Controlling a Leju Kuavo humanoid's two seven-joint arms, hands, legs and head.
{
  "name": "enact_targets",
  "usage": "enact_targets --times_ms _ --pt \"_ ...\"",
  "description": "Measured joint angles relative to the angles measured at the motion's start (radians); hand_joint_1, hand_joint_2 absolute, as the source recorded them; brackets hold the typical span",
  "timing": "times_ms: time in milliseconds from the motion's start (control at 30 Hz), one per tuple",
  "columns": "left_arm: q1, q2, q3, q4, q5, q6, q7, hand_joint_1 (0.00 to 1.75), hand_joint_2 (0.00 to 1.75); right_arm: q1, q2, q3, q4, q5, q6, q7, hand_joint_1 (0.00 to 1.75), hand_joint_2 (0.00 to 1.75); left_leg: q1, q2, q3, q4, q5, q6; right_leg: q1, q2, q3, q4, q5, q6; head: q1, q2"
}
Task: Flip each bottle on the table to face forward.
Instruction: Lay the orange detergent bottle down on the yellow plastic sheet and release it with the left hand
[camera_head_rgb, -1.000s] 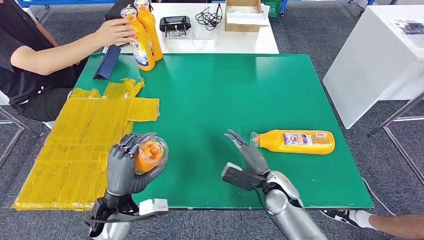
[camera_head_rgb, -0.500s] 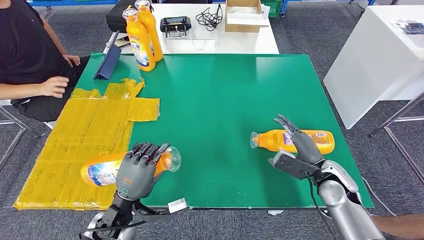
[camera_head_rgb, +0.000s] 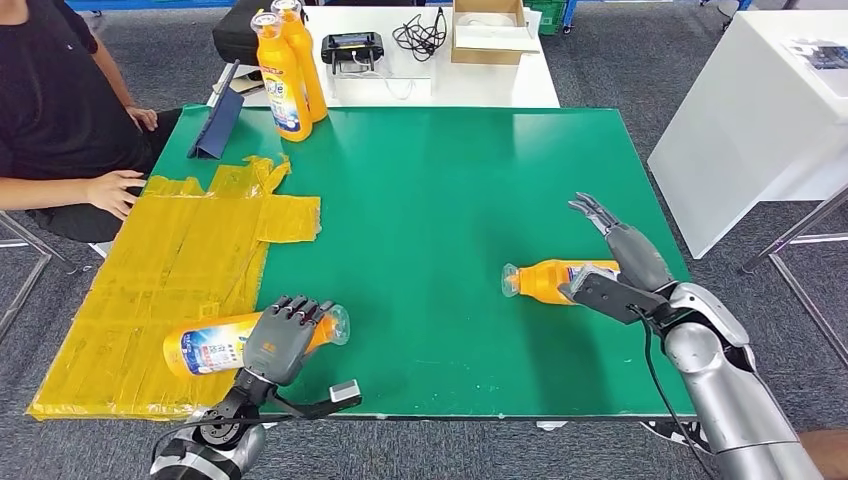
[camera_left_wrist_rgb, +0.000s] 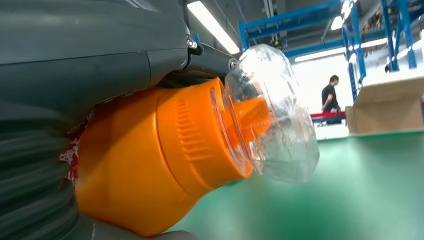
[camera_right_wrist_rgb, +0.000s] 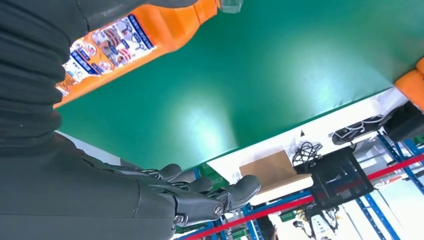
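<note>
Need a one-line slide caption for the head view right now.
Left hand grips an orange bottle sideways in the air while the open right hand hovers over a second one on the green table.

Table (camera_head_rgb: 440, 200) middle seemingly open, unobstructed.

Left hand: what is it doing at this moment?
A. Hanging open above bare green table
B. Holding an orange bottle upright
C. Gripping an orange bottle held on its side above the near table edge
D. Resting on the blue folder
C: the left hand wraps the orange bottle, which is held sideways above the yellow taped sheet and the green table, clear cap pointing right.
</note>
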Motion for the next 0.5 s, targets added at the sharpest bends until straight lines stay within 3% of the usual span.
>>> enact_targets --times_ms 133,333,500 --pt "-0.059 0.013 0.017 0.122 0.045 0.002 -0.030 0.00 1.75 -0.047 -0.023 0.024 0.041 -0.008 0.064 0.031 0.00 1.75 -0.001 0.000 -0.001 0.000 0.000 0.000 -0.001 -0.001 0.000 0.000 0.000 0.000 0.000 0.000" --pt "-0.129 0.015 0.040 0.257 0.060 0.007 -0.062 0.00 1.75 -0.118 -0.057 0.085 0.141 -0.017 0.110 0.051 0.00 1.75 -0.001 -0.003 0.001 0.000 0.001 0.002 -0.001 -0.005 0.003 0.000 0.000 0.000 0.000 0.000" --pt "-0.161 0.014 0.042 0.315 0.171 0.010 -0.154 0.00 1.75 -0.184 -0.123 0.167 0.216 -0.075 0.228 0.125 0.00 1.75 -0.002 -0.008 0.001 0.000 0.003 0.003 -0.002 -0.009 0.004 0.000 0.000 0.000 0.000 0.000"
